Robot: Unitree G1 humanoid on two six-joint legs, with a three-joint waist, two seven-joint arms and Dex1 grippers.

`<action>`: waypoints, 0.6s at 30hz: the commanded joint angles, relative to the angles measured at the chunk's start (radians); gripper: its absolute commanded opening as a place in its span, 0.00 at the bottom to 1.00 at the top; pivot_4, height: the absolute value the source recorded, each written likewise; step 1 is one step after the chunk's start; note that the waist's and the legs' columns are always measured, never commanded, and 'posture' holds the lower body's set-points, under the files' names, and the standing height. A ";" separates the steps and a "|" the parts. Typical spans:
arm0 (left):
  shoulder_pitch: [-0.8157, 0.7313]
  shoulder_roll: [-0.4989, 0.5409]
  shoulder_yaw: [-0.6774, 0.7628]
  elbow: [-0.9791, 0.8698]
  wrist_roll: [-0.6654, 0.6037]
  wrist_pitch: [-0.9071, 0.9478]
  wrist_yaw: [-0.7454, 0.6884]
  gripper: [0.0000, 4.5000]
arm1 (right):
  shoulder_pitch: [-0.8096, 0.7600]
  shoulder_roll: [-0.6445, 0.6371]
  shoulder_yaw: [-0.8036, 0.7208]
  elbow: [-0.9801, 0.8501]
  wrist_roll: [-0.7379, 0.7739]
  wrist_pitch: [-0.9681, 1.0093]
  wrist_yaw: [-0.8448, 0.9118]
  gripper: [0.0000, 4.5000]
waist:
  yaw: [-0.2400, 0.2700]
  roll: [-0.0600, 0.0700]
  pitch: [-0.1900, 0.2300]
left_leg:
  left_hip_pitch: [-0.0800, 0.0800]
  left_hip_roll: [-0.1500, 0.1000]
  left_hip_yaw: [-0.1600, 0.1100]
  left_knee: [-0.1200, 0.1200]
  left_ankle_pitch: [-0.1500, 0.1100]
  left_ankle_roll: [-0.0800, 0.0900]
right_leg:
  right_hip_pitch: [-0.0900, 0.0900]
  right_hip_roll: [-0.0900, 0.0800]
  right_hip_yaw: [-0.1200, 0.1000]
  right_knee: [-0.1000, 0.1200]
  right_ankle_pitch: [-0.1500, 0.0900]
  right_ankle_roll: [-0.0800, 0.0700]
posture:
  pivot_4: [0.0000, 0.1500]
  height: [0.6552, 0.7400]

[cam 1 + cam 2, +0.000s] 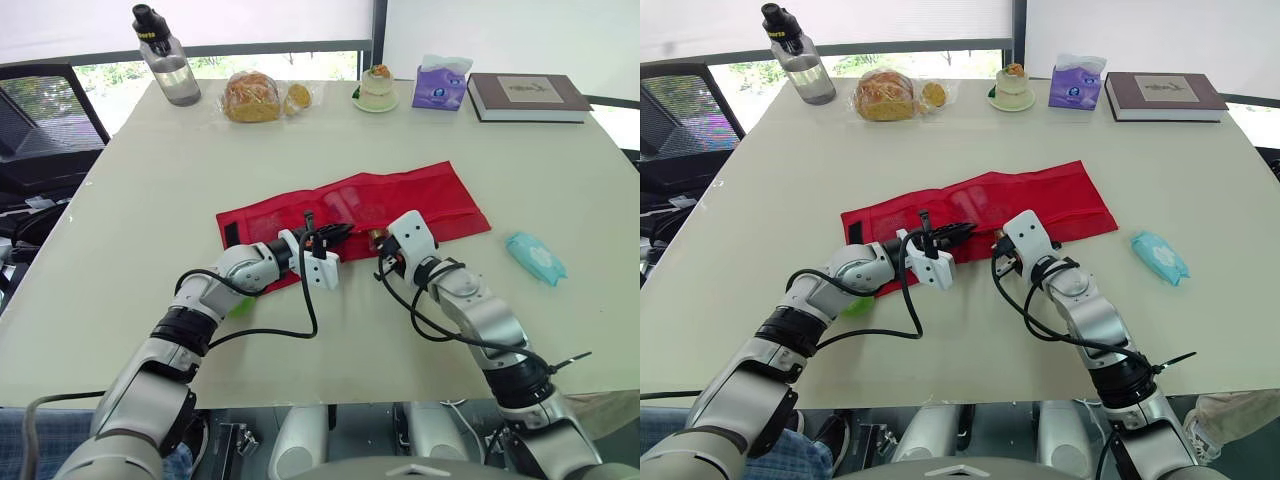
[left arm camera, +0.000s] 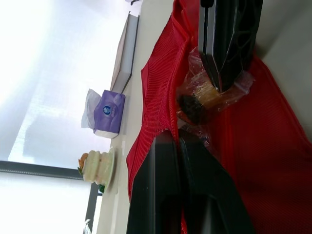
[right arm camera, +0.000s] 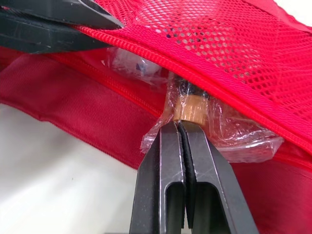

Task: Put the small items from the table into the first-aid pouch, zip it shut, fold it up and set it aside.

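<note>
The red first-aid pouch (image 1: 425, 200) lies unfolded across the middle of the table. My left gripper (image 1: 336, 234) is shut on the zip edge of its mesh pocket (image 3: 219, 44) and holds that edge lifted. My right gripper (image 3: 178, 125) is shut on the clear wrapper of a small brown-banded item (image 3: 191, 105), which sits at the pocket's mouth, partly under the mesh. The two grippers almost meet over the pouch's near edge. A teal wipe packet (image 1: 536, 257) lies on the table to the right of the pouch. A small green thing (image 1: 240, 305) shows under my left forearm.
Along the far edge stand a water bottle (image 1: 168, 60), a bagged bread loaf (image 1: 252, 97), a small cake on a plate (image 1: 377, 88), a purple tissue pack (image 1: 442, 86) and a book (image 1: 527, 96). A black chair (image 1: 40, 120) stands off the table's left side.
</note>
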 commanded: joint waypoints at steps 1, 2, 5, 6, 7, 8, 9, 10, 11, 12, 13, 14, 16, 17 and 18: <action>-0.020 -0.009 -0.007 -0.015 -0.019 -0.032 -0.007 0.00 | -0.040 0.023 -0.017 -0.011 -0.002 -0.049 -0.006 0.01 | 0.000 0.000 0.000 | 0.000 0.000 0.000 0.000 0.000 0.000 | 0.000 0.000 0.000 0.000 0.000 0.000 | 1.00 0.92; -0.020 -0.009 -0.008 -0.016 -0.021 -0.033 -0.009 0.00 | -0.043 0.027 -0.019 -0.008 -0.001 -0.055 -0.006 0.01 | 0.000 0.000 0.000 | 0.000 0.000 0.000 0.000 0.000 0.000 | 0.000 0.000 0.000 0.000 0.000 0.000 | 1.00 0.92; -0.021 -0.009 -0.009 -0.017 -0.026 -0.034 -0.019 0.00 | -0.049 0.048 -0.030 -0.006 0.010 -0.083 -0.006 0.01 | 0.000 0.000 0.000 | 0.000 0.000 0.000 0.000 0.000 0.000 | 0.000 0.000 0.000 0.000 0.000 0.000 | 1.00 0.92; -0.021 -0.009 -0.009 -0.016 -0.027 -0.033 -0.020 0.00 | -0.050 0.051 -0.032 -0.006 0.012 -0.086 -0.005 0.01 | 0.000 0.000 0.000 | 0.000 0.000 0.000 0.000 0.000 0.000 | 0.000 0.000 0.000 0.000 0.000 0.000 | 1.00 0.92; -0.022 -0.009 -0.009 -0.015 -0.027 -0.034 -0.022 0.00 | -0.051 0.053 -0.032 -0.006 0.012 -0.088 -0.004 0.01 | 0.000 0.000 0.000 | 0.000 0.000 0.000 0.000 0.000 0.000 | 0.000 0.000 0.000 0.000 0.000 0.000 | 1.00 0.92; -0.023 -0.010 -0.009 -0.015 -0.029 -0.033 -0.024 0.00 | -0.050 0.054 -0.032 -0.007 0.012 -0.090 -0.003 0.01 | 0.000 0.000 0.000 | 0.000 0.000 0.000 0.000 0.000 0.000 | 0.000 0.000 0.000 0.000 0.000 0.000 | 1.00 0.92; -0.024 -0.011 -0.008 -0.014 -0.030 -0.033 -0.025 0.00 | -0.049 0.054 -0.031 -0.009 0.012 -0.091 -0.002 0.01 | 0.000 0.000 0.000 | 0.000 0.000 0.000 0.000 0.000 0.000 | 0.000 0.000 0.000 0.000 0.000 0.000 | 1.00 0.92; -0.025 -0.011 -0.008 -0.015 -0.031 -0.032 -0.027 0.00 | -0.048 0.055 -0.031 -0.012 0.012 -0.092 -0.001 0.01 | 0.001 0.000 0.000 | 0.000 0.000 0.000 0.000 0.000 0.000 | 0.000 0.000 0.000 0.000 0.000 0.000 | 1.00 0.92; -0.025 -0.011 -0.008 -0.014 -0.033 -0.032 -0.028 0.00 | -0.046 0.056 -0.031 -0.015 0.012 -0.092 -0.001 0.01 | 0.000 0.000 0.000 | 0.000 0.000 0.000 0.000 0.000 0.000 | 0.000 0.000 0.000 0.000 0.000 0.000 | 1.00 0.92; -0.026 -0.011 -0.008 -0.014 -0.034 -0.032 -0.029 0.00 | -0.044 0.059 -0.033 -0.019 0.015 -0.092 -0.002 0.01 | 0.000 0.000 0.000 | 0.000 0.000 0.000 0.000 0.000 0.000 | 0.000 0.000 0.000 0.000 0.000 0.000 | 1.00 0.92; -0.027 -0.012 -0.008 -0.013 -0.035 -0.032 -0.030 0.00 | -0.043 0.062 -0.035 -0.021 0.017 -0.094 -0.003 0.01 | 0.000 0.000 0.000 | 0.000 0.000 0.000 0.000 0.000 0.000 | 0.000 0.000 0.000 0.000 0.000 0.000 | 1.00 0.92; -0.029 -0.012 -0.008 -0.011 -0.036 -0.032 -0.031 0.00 | -0.044 0.063 -0.037 -0.021 0.017 -0.097 -0.004 0.01 | 0.000 0.000 0.000 | 0.000 0.000 0.000 0.000 0.000 0.000 | 0.000 0.000 0.000 0.000 0.000 0.000 | 1.00 0.92; -0.030 -0.013 -0.007 -0.010 -0.037 -0.032 -0.031 0.00 | -0.045 0.063 -0.039 -0.017 0.013 -0.101 -0.007 0.01 | 0.000 0.000 0.000 | 0.000 0.000 0.000 0.000 0.000 0.000 | 0.000 0.000 0.000 0.000 0.000 0.000 | 1.00 0.92; -0.030 -0.013 -0.008 -0.009 -0.037 -0.032 -0.032 0.00 | -0.046 0.063 -0.040 -0.013 0.010 -0.105 -0.007 0.01 | 0.000 0.000 0.000 | 0.000 0.000 0.000 0.000 0.000 0.000 | 0.000 0.000 0.000 0.000 0.000 0.000 | 1.00 0.92; -0.032 -0.014 -0.008 -0.008 -0.038 -0.031 -0.032 0.00 | -0.047 0.058 -0.038 -0.010 0.006 -0.107 -0.005 0.01 | 0.000 0.000 0.000 | 0.000 0.000 0.000 0.000 0.000 0.000 | 0.000 0.000 0.000 0.000 0.000 0.000 | 1.00 0.92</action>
